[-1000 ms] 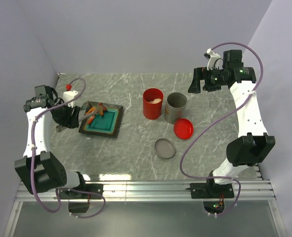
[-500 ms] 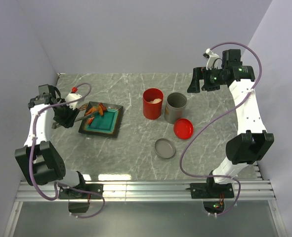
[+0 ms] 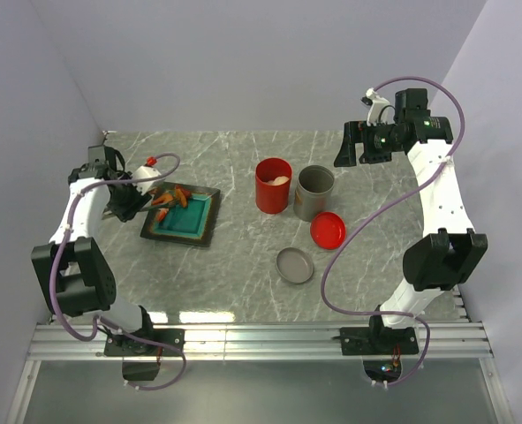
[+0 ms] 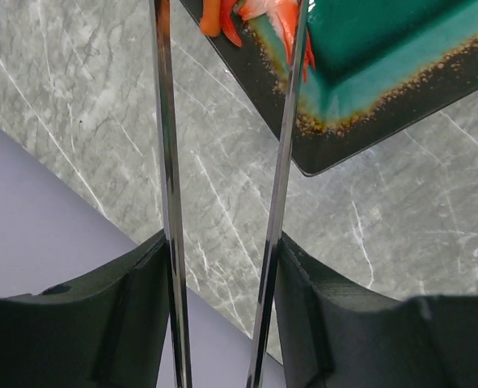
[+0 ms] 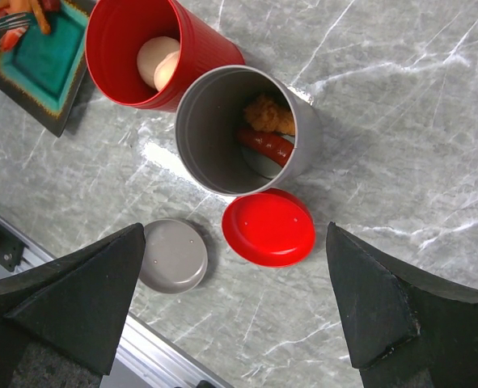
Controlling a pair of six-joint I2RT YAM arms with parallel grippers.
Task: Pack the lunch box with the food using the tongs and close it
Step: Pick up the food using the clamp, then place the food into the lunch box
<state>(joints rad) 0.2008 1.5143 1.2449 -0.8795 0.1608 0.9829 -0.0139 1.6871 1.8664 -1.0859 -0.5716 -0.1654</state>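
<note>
My left gripper [image 3: 130, 203] [image 4: 222, 250] is shut on the grey metal tongs [image 4: 164, 162]. Their two slim arms pass between its fingers and reach to the tray's far left corner. Orange and red food pieces [image 4: 285, 18] [image 3: 164, 201] lie there at the tong tips; whether a piece is pinched I cannot tell. The red lunch box [image 3: 273, 184] [image 5: 210, 50] stands upright and open in the middle, with pale egg-like balls [image 5: 159, 61] inside. Its red lid [image 3: 328, 230] [image 5: 268, 229] lies on the table. My right gripper [image 3: 349, 147] [image 5: 235, 236] hovers high above the lid, open and empty.
The dark square tray [image 3: 199, 223] [image 4: 360, 113] with a teal inside sits left of centre. A grey can [image 3: 314, 192] [image 5: 192, 149] holding a sausage and a fried piece stands beside the lunch box. Its grey lid [image 3: 295, 265] [image 5: 174, 255] lies nearer the front.
My left arm has swung slightly toward the back, bringing the tongs over the tray's far left corner, and the tong arms have closed in. The right arm has hardly moved.
</note>
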